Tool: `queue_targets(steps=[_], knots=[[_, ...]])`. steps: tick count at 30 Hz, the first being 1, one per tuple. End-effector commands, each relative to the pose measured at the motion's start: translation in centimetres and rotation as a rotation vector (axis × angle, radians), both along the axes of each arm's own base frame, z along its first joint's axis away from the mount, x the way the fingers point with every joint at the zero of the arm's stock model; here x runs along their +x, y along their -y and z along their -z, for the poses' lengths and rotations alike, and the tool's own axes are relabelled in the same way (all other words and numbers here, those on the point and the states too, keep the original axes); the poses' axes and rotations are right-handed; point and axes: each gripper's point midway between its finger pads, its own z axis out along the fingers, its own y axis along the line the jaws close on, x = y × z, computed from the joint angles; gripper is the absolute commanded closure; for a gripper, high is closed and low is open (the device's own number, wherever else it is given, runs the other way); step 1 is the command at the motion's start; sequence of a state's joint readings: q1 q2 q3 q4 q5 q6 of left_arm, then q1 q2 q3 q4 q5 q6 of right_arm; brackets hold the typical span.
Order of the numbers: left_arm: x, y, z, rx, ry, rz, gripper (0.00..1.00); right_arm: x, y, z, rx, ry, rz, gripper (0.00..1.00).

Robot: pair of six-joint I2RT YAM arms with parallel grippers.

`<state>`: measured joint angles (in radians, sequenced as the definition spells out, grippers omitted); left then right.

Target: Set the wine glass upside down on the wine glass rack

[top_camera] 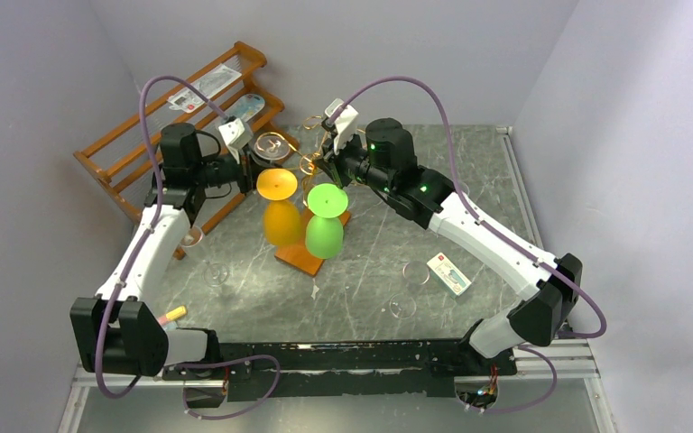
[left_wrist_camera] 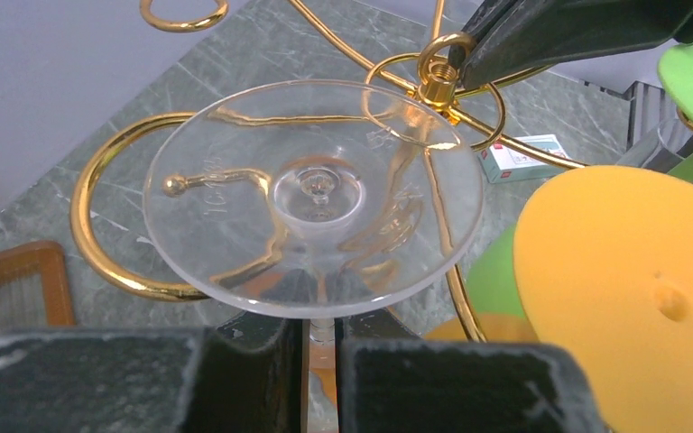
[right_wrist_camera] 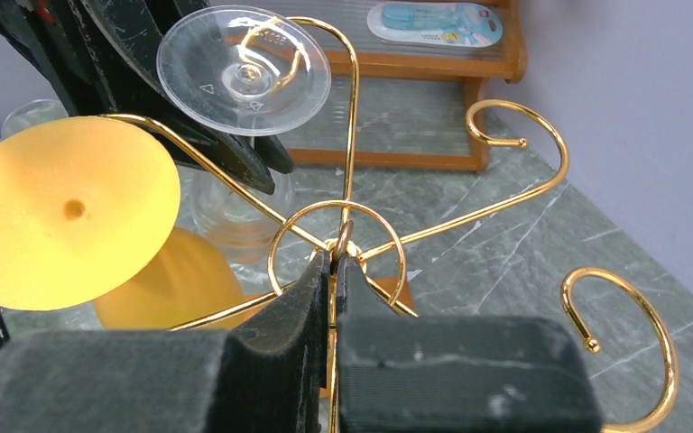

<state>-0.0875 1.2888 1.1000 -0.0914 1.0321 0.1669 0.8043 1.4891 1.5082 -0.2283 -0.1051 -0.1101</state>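
Gripping the clear wine glass [left_wrist_camera: 314,194] by its stem, the left gripper [left_wrist_camera: 322,336] holds it foot-up over a curled arm of the gold wine glass rack [left_wrist_camera: 437,90]. The rack stands left of the table's [top_camera: 370,271] middle, before a wooden shelf [right_wrist_camera: 415,65]. The right gripper [right_wrist_camera: 334,271] is pinched on the ring atop the rack's post. An orange glass [top_camera: 281,221] and a green glass [top_camera: 325,230] hang inverted there.
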Motion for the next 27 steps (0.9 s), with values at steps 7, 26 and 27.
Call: queue_targets(steps=[7,26,27], knots=[[1.7,0.2,-1.3,-0.048,0.024,-0.014,0.95,-0.4,0.3,-2.8,0.065,0.061,-0.012,1.00],[2.1,1.6,-0.8,-0.108,-0.049,0.015,0.95,-0.4,0.1,-2.7,0.066,0.061,-0.020,1.00],[2.2,1.7,-0.8,-0.113,-0.050,0.011,0.95,-0.4,0.2,-2.8,0.068,0.062,-0.018,1.00]])
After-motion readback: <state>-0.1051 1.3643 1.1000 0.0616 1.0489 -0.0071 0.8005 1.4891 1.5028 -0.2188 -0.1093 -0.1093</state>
